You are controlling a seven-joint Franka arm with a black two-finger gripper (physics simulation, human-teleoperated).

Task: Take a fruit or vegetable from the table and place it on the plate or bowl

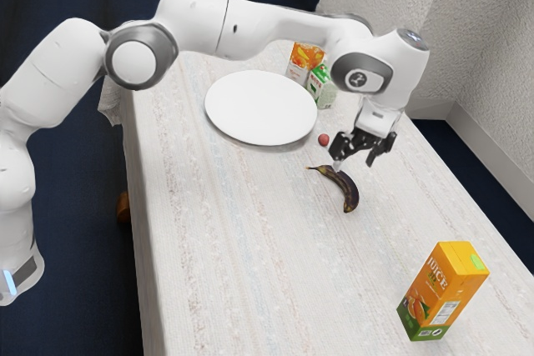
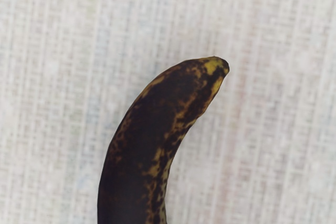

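Close by banana (image 1: 345, 188): red fruit (image 1: 323, 139), plate (image 1: 260, 107).

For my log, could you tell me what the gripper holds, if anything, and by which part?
Nothing: the open gripper hovers above the banana lying on the table.

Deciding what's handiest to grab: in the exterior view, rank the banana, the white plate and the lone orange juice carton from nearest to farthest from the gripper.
1. Banana, on the table just under the gripper.
2. White plate, toward the exterior view's left.
3. Orange juice carton, standing far off at the exterior view's lower right.
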